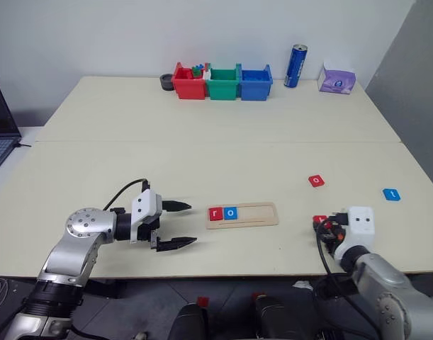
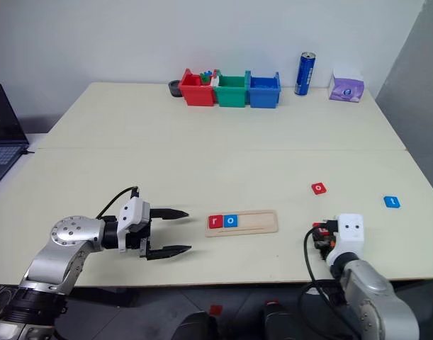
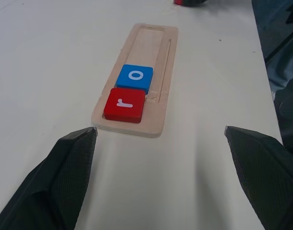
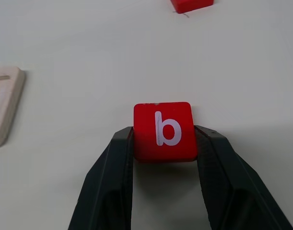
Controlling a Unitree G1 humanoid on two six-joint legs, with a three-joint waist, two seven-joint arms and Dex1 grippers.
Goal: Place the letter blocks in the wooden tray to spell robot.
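Right gripper [image 4: 164,143] pinches "b" block [image 4: 164,129] above table [image 4: 88,57].

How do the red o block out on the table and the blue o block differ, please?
The red o block lies loose on the table, right of the wooden tray; the blue o block sits in the tray beside the red r block. Their colours differ. Both are flat square tiles bearing a white o.

Pale matt wood forms the wooden tray [image 3: 158,103], its red and blue letter blocks [image 3: 124,104] smooth, slightly glossy
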